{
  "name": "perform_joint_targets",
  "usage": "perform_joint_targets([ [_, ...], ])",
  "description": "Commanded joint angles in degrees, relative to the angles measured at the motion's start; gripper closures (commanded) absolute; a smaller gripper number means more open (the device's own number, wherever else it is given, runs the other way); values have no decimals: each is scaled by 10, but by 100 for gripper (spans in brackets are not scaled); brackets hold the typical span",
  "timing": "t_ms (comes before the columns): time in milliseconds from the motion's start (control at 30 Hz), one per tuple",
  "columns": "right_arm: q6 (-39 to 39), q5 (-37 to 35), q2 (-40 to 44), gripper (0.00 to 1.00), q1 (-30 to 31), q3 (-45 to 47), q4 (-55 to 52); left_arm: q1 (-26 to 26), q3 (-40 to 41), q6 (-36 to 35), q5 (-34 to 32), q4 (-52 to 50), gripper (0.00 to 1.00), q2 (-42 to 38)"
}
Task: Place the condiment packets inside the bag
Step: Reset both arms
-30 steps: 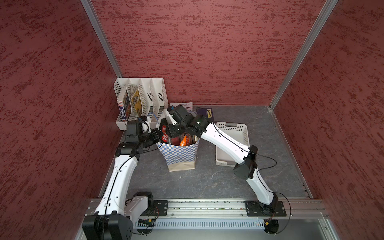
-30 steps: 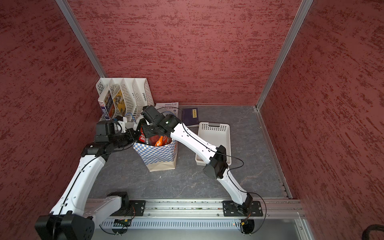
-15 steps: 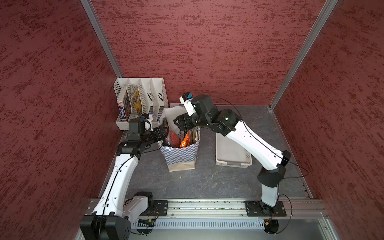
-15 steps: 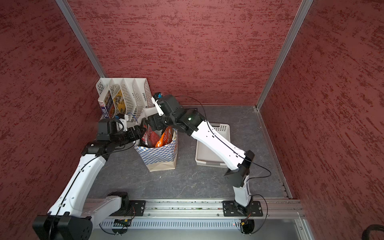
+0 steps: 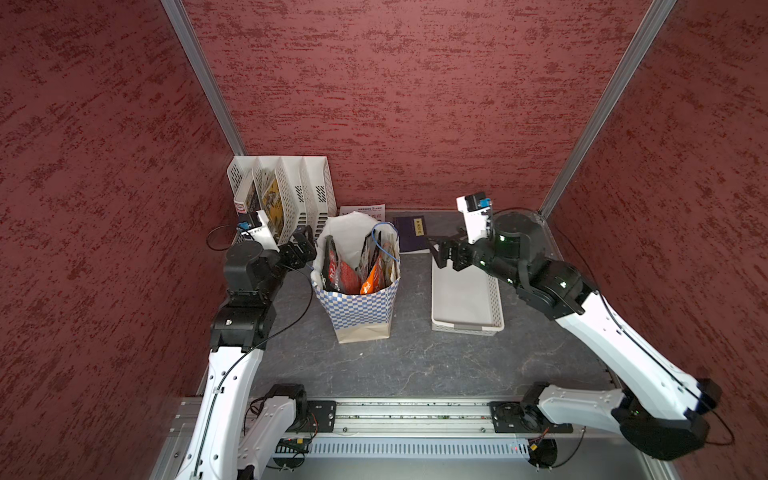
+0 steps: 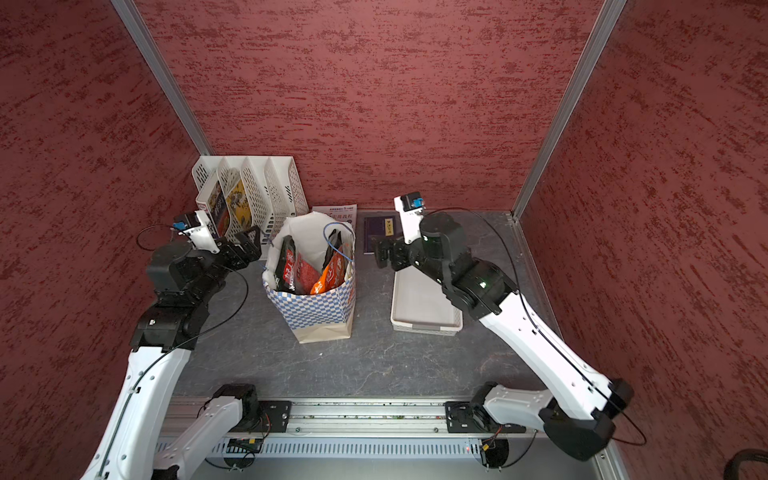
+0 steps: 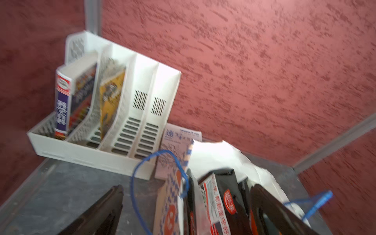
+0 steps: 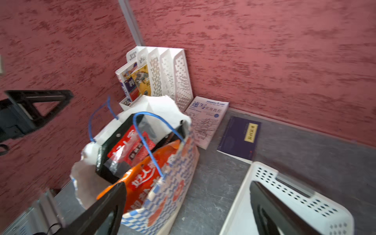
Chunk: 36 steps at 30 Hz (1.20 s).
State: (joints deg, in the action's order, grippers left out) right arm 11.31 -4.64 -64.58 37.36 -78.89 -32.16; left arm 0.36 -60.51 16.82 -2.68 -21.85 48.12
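Judging the step: the condiment packets (image 5: 347, 272) stand on end inside the bag (image 5: 361, 307), black-red and orange ones crowding its mouth. No packet shows on the table (image 5: 415, 361) or in the visible part of the perforated basket (image 5: 465, 328). Loading looks finished, or close to it.
Left gripper (image 5: 308, 245): jaws spread wide and empty, just beside the bag's left wall, not touching it as far as the top views show.
Right gripper (image 5: 439, 251): jaws spread wide and empty, over the basket's far end, well clear of the bag.
Next move: probably drawing both arms away toward the rail. The left one needs a path straight off the bag's wall so that the bag does not tip.
Edges: the bag's white rim is crumpled and uneven, and its blue cord handles (image 8: 146, 138) loop above the mouth, easy to snag.
Tight spots: the slotted file rack (image 5: 291, 187) is close behind the left gripper. The dark blue book (image 5: 409, 232) lies just beyond the right one.
Open room: bare table in front of the bag and basket.
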Motion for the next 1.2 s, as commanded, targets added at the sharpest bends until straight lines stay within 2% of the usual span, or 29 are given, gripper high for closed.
perform_joint_targets([
  [0,4,16,75,1,-95,95,58,44,23,-11,-137,61,0,15],
  [67,-5,37,113,2,-156,148,73,107,45,23,-115,81,0,21],
  [133,-14,53,135,2,-205,208,85,179,82,64,-39,114,0,31],
  [200,-19,69,142,1,-255,259,108,203,142,69,-12,185,0,39],
  [300,-28,90,139,2,-310,340,180,188,257,14,-12,341,0,47],
  [367,-54,78,137,2,-320,395,241,177,305,-14,-11,404,0,65],
  [467,-133,67,128,2,-321,474,345,131,333,-85,-22,437,0,113],
  [533,-183,66,110,2,-320,515,418,77,352,-154,-44,478,0,147],
  [600,-206,60,76,1,-320,537,473,24,386,-221,-48,610,0,197],
  [633,-210,59,60,1,-320,545,506,13,398,-232,-44,660,0,223],
  [700,-213,64,21,2,-320,566,571,-3,392,-254,-31,670,0,237],
  [800,-209,75,-42,1,-320,584,652,2,387,-213,-1,685,0,247],
  [867,-207,78,-83,1,-320,590,702,12,390,-170,34,655,0,233],
  [967,-206,81,-108,1,-320,597,760,5,398,-184,34,592,0,218],
  [1100,-197,93,-158,1,-321,578,787,15,443,-203,53,676,0,245],
  [1167,-184,78,-165,2,-323,564,768,28,442,-185,96,708,0,269],
])
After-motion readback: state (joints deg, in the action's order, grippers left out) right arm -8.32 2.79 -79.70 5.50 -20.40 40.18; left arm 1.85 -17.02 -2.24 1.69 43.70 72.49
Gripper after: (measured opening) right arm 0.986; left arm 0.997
